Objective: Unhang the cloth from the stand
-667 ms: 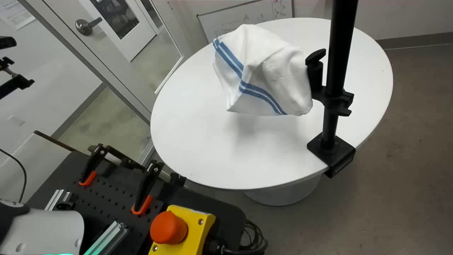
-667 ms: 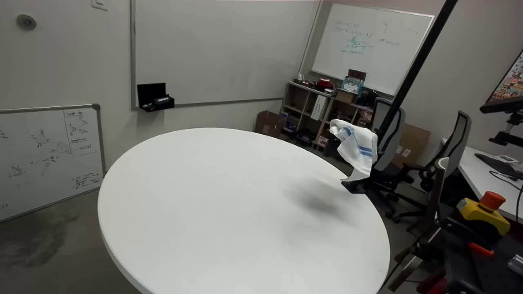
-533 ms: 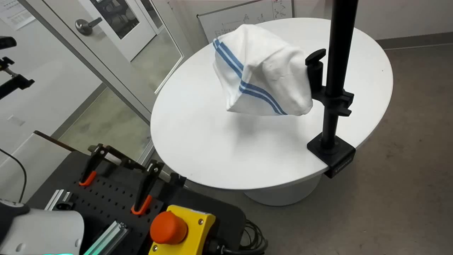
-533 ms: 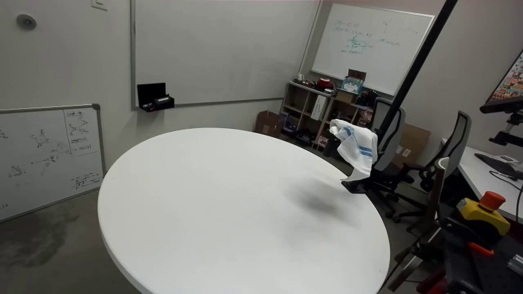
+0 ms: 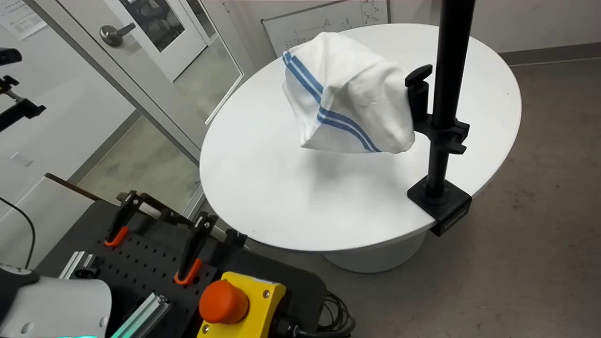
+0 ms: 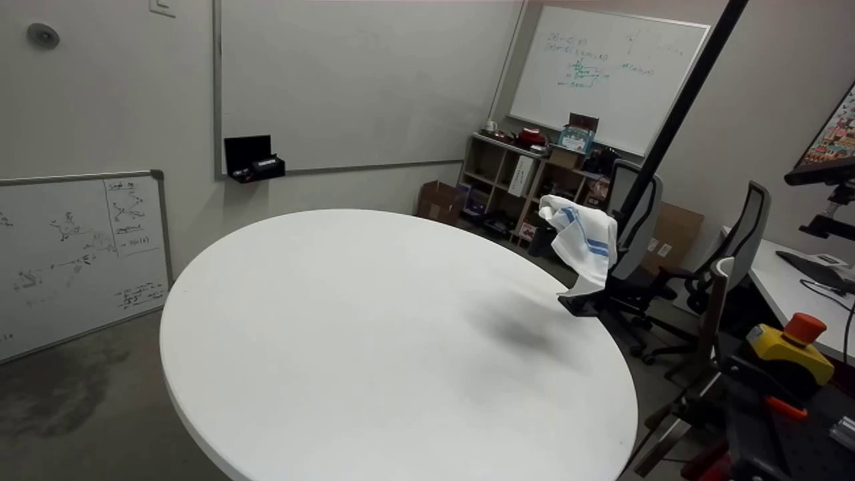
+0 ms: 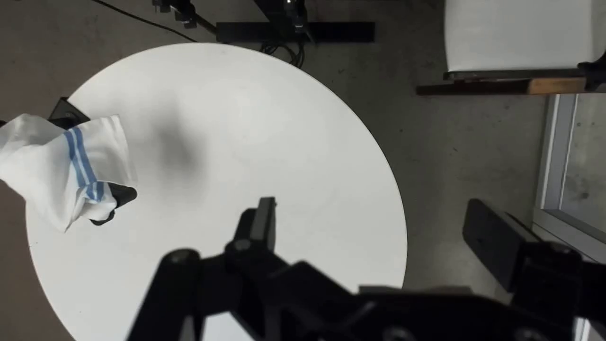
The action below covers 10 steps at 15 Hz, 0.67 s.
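The cloth (image 5: 364, 89) is hung on the stand (image 5: 447, 94), above the table (image 5: 263, 188), on which a soft shadow (image 5: 328, 171) is cast. The cloth's blue stripes (image 5: 326, 112) are shown in both exterior views. The stand's base (image 5: 441, 202) is fixed at the table's edge. In the wrist view the gripper (image 7: 371, 218) is spread wide, part of the table and floor (image 7: 435, 227) being seen between its fingers (image 7: 264, 222); the cloth is seen well to one side of them, and a black part (image 7: 122, 194) is seen jutting from under it

Cloth (image 5: 350, 91) is showing white with paired blue stripes; stand (image 5: 445, 110) is showing solid black, table (image 5: 263, 188) white, button (image 5: 224, 302) orange-red, box (image 5: 259, 300) yellow.
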Motion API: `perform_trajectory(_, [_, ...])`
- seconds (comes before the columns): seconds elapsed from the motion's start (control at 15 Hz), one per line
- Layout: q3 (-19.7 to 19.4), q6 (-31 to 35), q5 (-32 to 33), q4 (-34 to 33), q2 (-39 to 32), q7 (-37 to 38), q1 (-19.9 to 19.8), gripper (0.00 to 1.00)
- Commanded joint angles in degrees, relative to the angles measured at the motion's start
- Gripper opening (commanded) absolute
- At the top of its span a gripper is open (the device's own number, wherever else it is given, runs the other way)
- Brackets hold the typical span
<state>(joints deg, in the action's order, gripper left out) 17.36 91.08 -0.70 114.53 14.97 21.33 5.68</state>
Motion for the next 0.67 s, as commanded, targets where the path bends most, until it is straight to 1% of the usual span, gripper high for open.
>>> perform_trajectory(0.0, [-1.1, -0.1, 0.3, -0.1, -0.2, 0.3, 1.3, 1.00])
perform_trajectory(0.53, [-1.1, -0.1, 0.3, -0.1, -0.2, 0.3, 1.3, 1.00])
perform_trajectory(0.6, [-1.3, 0.4, 0.5, -0.3, -0.4, 1.5, 0.9, 1.00])
